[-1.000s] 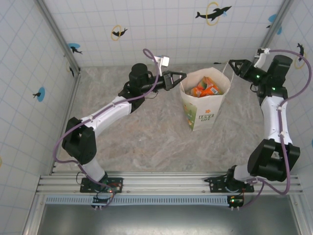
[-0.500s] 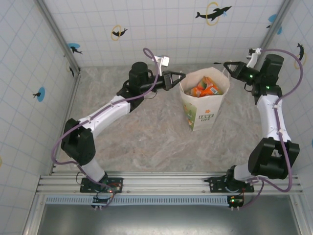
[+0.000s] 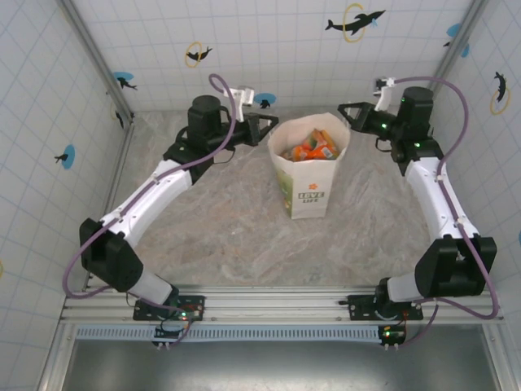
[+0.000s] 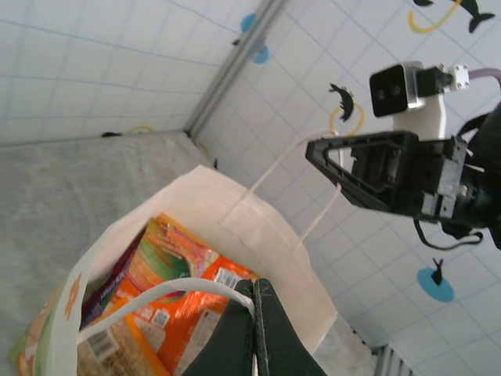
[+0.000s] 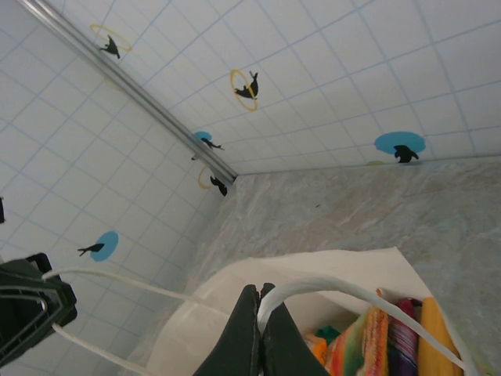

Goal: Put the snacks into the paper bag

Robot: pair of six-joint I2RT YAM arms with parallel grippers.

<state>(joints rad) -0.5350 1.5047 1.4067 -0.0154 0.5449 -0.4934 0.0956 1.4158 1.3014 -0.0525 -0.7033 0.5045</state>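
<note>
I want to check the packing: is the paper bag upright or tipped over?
Upright. The paper bag has its open mouth facing up and its base down, with snacks inside.

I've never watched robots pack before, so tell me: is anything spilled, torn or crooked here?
Nothing stands out. The bag is upright and looks intact, with the snacks inside and none spilled. The left gripper and right gripper each pinch one handle, from opposite sides.
</note>
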